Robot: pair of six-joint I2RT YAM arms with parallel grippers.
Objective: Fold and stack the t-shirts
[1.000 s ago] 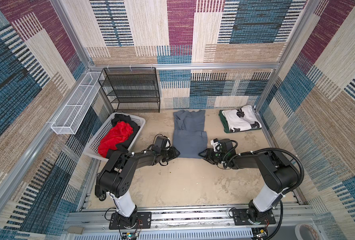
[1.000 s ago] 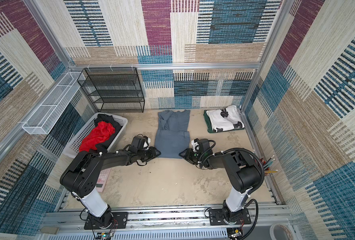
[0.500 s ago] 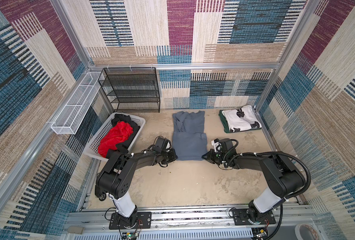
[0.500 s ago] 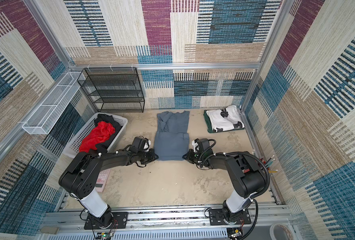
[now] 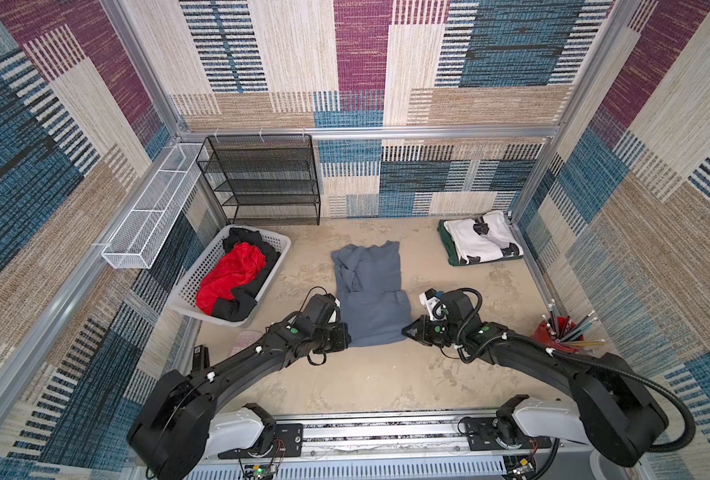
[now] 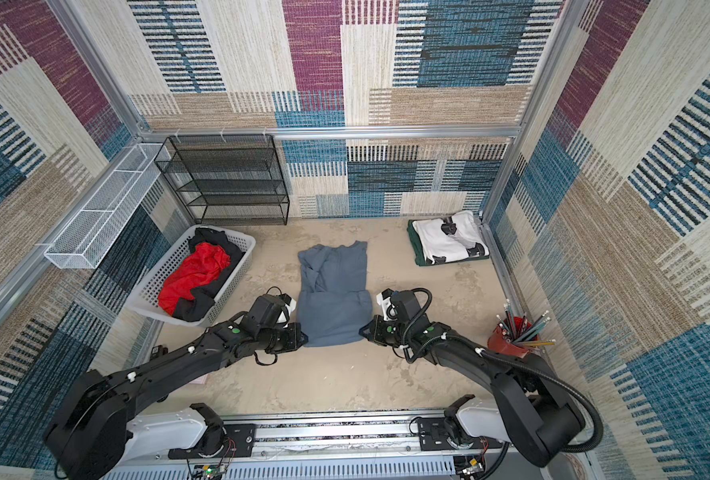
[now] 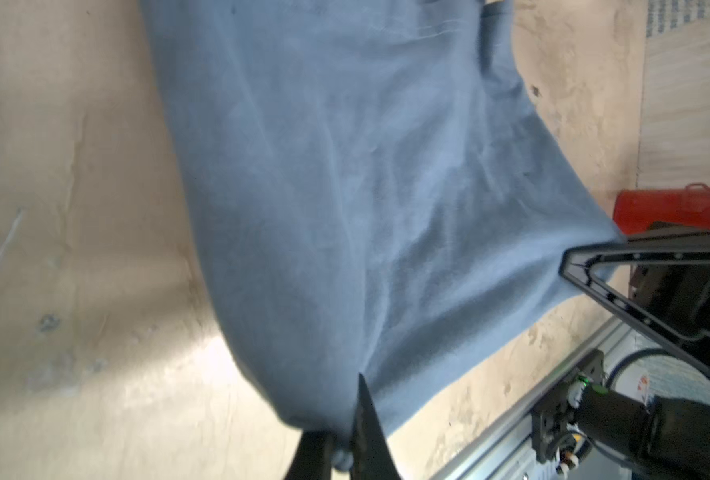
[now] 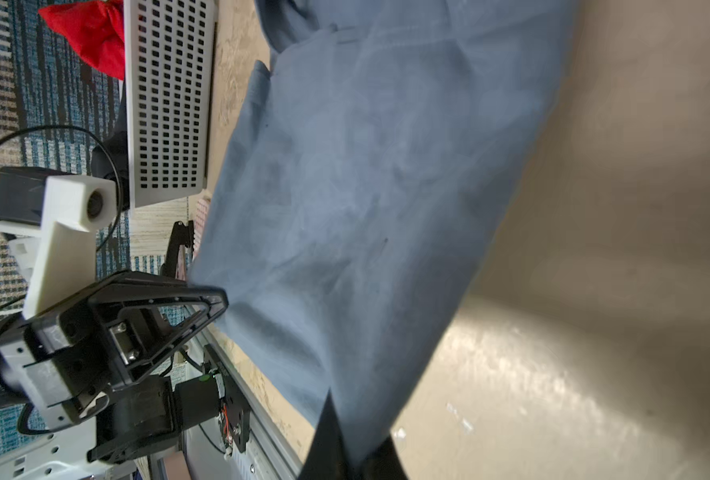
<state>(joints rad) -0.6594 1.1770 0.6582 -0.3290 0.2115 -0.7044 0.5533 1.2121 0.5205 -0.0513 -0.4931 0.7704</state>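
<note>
The slate-grey t-shirt [image 5: 372, 299] [image 6: 332, 297] lies lengthwise in the middle of the table, partly folded. My left gripper [image 5: 347, 334] [image 6: 303, 338] is shut on its near left corner, and grey cloth is pinched between the fingers in the left wrist view [image 7: 345, 440]. My right gripper [image 5: 405, 330] [image 6: 361, 330] is shut on the near right corner, with the cloth caught between its fingers in the right wrist view [image 8: 353, 449]. At the back right a folded white t-shirt with black patches [image 5: 482, 243] rests on a dark green one [image 5: 449, 253].
A white perforated basket [image 5: 197, 276] with red and black clothes stands at the left. Behind it are a black wire rack [image 5: 262, 178] and a white wire shelf [image 5: 149, 208] on the wall. A red cup of pencils [image 5: 561, 332] stands at the right edge.
Both grippers have shut on the grey shirt's near corners and drawn them toward the table's front. The shirt has slid forward as a whole.
</note>
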